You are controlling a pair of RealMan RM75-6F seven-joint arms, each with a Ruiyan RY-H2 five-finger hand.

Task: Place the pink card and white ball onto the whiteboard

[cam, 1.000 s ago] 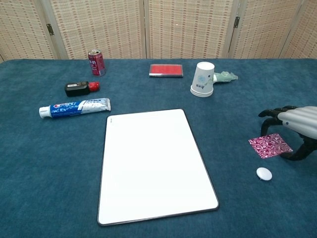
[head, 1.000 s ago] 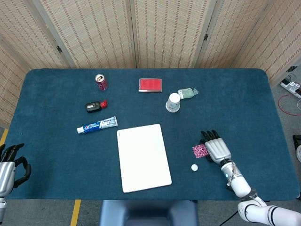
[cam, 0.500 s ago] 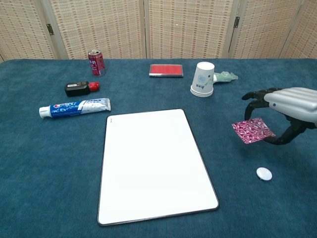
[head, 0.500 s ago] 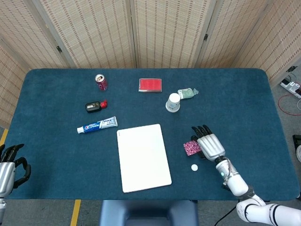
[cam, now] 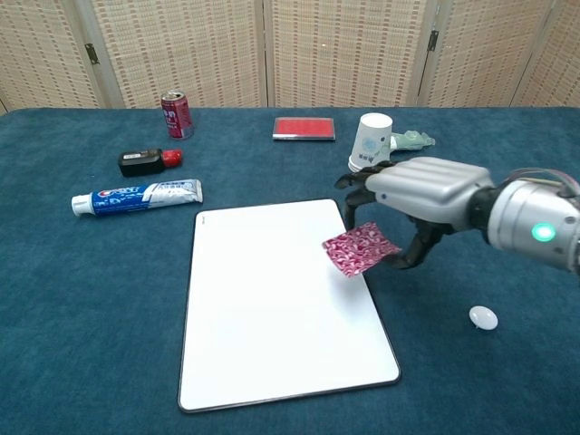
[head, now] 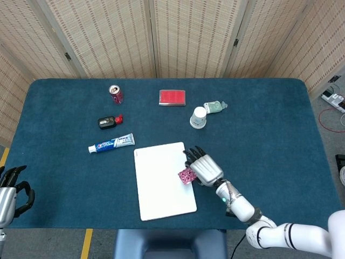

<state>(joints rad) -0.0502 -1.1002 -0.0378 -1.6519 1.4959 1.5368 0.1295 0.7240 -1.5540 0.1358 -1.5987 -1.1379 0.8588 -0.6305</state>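
Pink patterned square card (cam: 360, 247) is pinched in your right robot hand (cam: 412, 188), held above the right edge of the flat white rectangular whiteboard (cam: 272, 299). Step: placing. Next, lower and release; small white ball (cam: 483, 317) waits on the blue desk (cam: 82, 299).

A small square pink patterned card (cam: 359, 247) hangs tilted over the right edge of the flat white rectangular whiteboard (cam: 272, 299); a small white ball (cam: 483, 317) (slightly flattened) lies on the cloth right of it.
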